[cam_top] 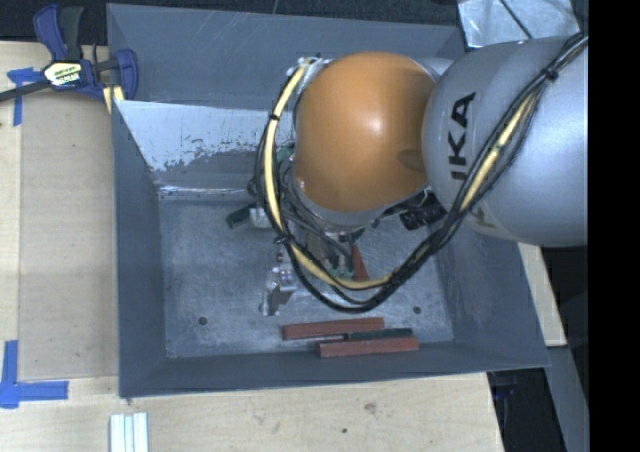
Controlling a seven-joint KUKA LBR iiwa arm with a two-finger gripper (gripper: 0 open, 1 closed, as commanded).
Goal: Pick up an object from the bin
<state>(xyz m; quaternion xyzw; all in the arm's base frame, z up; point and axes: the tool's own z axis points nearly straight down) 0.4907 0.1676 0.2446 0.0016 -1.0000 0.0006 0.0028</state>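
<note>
arm point(520, 140) comes in from right, wrist over bin point(140, 270) centre. gripper point(277, 292) low over floor, slightly left of centre. two flat bars side by side along near wall: far bar point(332, 330), near bar point(368, 345), both near-right of gripper.

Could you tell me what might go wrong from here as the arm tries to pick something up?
The gripper hangs over bare bin floor, apart from the two reddish-brown bars; closing here would likely catch nothing. Those bars lie flat, close together by the bin's front wall, so a grasp may slip or meet the wall. The orange cover partly hides a small red thing beneath the wrist, so contact there would go unseen.
</note>
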